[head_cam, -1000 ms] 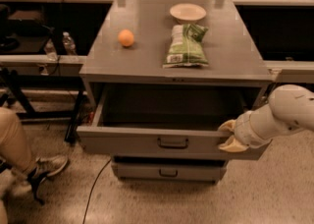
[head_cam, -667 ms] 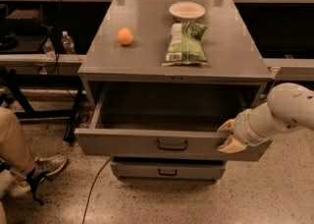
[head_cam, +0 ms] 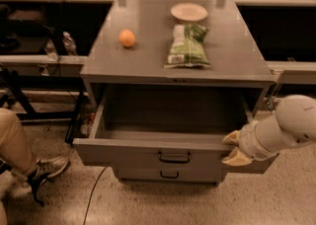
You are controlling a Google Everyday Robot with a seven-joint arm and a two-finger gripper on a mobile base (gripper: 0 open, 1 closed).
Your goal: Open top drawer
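- Sliding out slightly further, top drawer (head_cam: 148, 152) shows its deep interior.
- Hand (head_cam: 233, 148) clamped on its front panel, right end.
- Task looks nearly done.

The pincer (head_cam: 233, 148), at the top drawer (head_cam: 123, 154) front's right end, hides that corner.

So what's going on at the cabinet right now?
The robot's gripper is at the right end of the top drawer, against its front panel. The drawer stands pulled well out, its grey interior exposed. An orange, a green bag and a plate sit on the cabinet top.
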